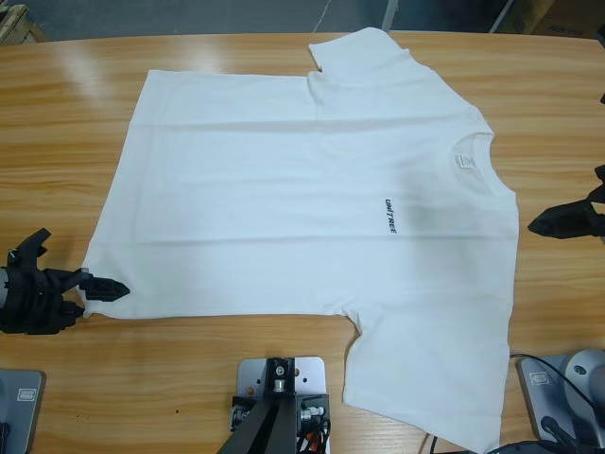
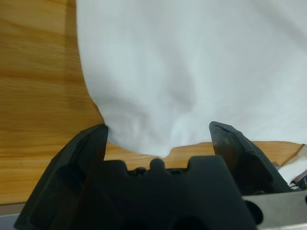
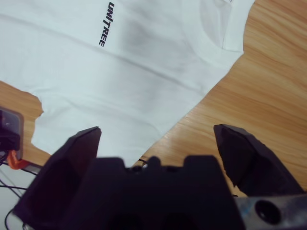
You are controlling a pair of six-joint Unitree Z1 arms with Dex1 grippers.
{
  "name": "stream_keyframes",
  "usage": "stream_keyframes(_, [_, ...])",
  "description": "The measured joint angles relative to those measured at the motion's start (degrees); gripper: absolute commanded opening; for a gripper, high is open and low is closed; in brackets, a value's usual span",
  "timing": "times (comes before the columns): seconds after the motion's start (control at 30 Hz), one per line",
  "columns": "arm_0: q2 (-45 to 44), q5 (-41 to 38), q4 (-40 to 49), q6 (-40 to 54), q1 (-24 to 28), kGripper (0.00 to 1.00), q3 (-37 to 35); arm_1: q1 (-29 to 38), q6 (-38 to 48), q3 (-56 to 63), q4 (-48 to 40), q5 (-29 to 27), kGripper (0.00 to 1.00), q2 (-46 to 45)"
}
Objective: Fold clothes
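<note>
Your T-shirt point(image 1: 302, 199) lies spread flat on the tabletop point(image 1: 76, 113), front up, turned sideways in the high view: the round neck point(image 1: 477, 161) points to the picture's right and the hem runs down the left side. The dark chest lettering point(image 1: 388, 215) reads across the shirt's width, and a small label point(image 1: 463, 163) shows inside the neck. One short sleeve point(image 1: 364, 52) reaches toward the top edge, the other point(image 1: 435, 388) toward the bottom. The cloth is mostly smooth, with a few faint creases across the body.

Your left hand point(image 1: 106, 287) sits low at the shirt's near hem corner, on the picture's left. In the left wrist view point(image 2: 158, 132) its jaws stand apart with the rounded white corner between them; the cloth lies against the inner face of one jaw, and nothing is clamped.

Your right hand point(image 1: 558, 223) waits at the picture's right edge, just beyond the shoulder beside the neck, clear of the cloth. In the right wrist view point(image 3: 158, 132) its jaws are spread wide over bare wood, with the shoulder edge, neck and lettering in front of them.
</note>
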Motion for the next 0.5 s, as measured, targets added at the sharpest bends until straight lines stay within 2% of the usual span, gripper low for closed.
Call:
stream_keyframes(0.07, [0.0, 0.0, -0.2, 0.0, 0.0, 0.453, 0.0, 0.0, 0.0, 0.0, 0.1, 0.0, 0.954, -0.1])
stream_keyframes(0.17, [-0.1, 0.0, -0.2, 0.0, 0.0, 0.031, 0.2, 0.0, 0.0, 0.0, 0.2, 0.0, 0.954, -0.1])
stream_keyframes(0.2, [-0.3, 0.0, -0.3, 0.0, 0.0, 0.000, 0.4, 0.0, 0.0, 0.0, 0.2, 0.0, 0.954, -0.1])
stream_keyframes(0.5, [-5.4, 0.2, -0.2, 0.0, 0.0, 0.000, 2.6, 0.0, 0.0, 0.0, 0.2, -0.1, 0.941, -0.1])
